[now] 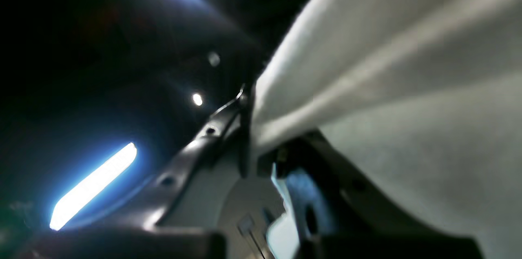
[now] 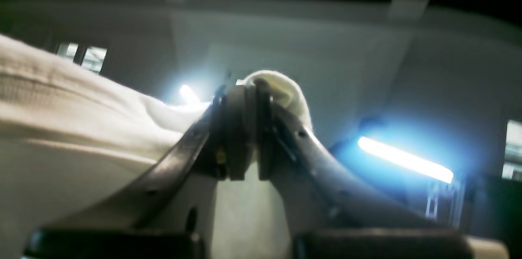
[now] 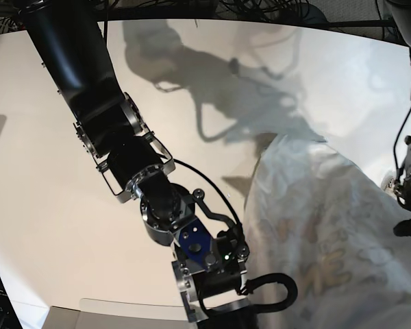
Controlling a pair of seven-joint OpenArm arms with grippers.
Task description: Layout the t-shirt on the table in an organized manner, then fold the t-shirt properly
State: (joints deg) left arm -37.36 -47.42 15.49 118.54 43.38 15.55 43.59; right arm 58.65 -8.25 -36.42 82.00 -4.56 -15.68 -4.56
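My right gripper (image 2: 244, 128) is clamped tight on a bunched fold of the t-shirt (image 3: 315, 226), its jaws pressed together with white cloth poking out above them. The shirt hangs raised over the table (image 3: 48, 205), its print faintly showing through. My left gripper (image 1: 248, 136) is likewise pinched closed on the shirt's edge.

Both wrist views are dim, soft and smeared; the fingers (image 2: 240, 128) are out of focus. A tube lamp (image 2: 405, 160) to their right flares blue-white; another lamp (image 1: 94, 185) glares left of the other fingers (image 1: 244, 128). From the base, the bench (image 3: 41, 205) is bright, bowed at the edges, under dark arm shadows (image 3: 212, 89).
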